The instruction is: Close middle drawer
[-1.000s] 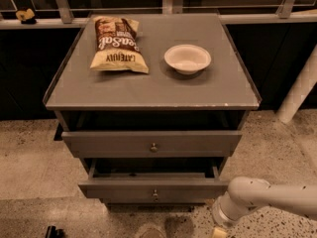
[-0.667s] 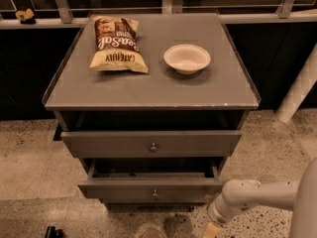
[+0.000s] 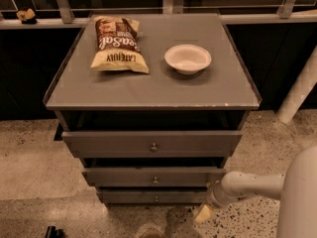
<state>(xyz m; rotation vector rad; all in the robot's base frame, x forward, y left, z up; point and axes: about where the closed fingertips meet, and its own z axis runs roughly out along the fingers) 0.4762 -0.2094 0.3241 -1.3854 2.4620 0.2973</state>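
The grey cabinet has three stacked drawers. The middle drawer point(image 3: 154, 176) has a flat grey front with a small round knob and stands out a little beyond the bottom drawer point(image 3: 153, 197). A dark gap shows above it. The top drawer point(image 3: 151, 143) is also pulled out, further than the middle one. My gripper point(image 3: 204, 213) is on the end of the white arm that comes in from the right. It is low by the cabinet's front right corner, just below and right of the middle drawer's right end.
A chip bag point(image 3: 118, 44) and a white bowl point(image 3: 187, 58) lie on the cabinet top point(image 3: 223, 90). A white post point(image 3: 298, 90) stands to the right. A railing runs behind the cabinet. The floor is speckled stone, with a small dark object point(image 3: 51, 230) at the lower left.
The middle drawer front has moved back toward the cabinet, and the bottom drawer front now shows below it. My gripper and arm have shifted left, closer to the cabinet.
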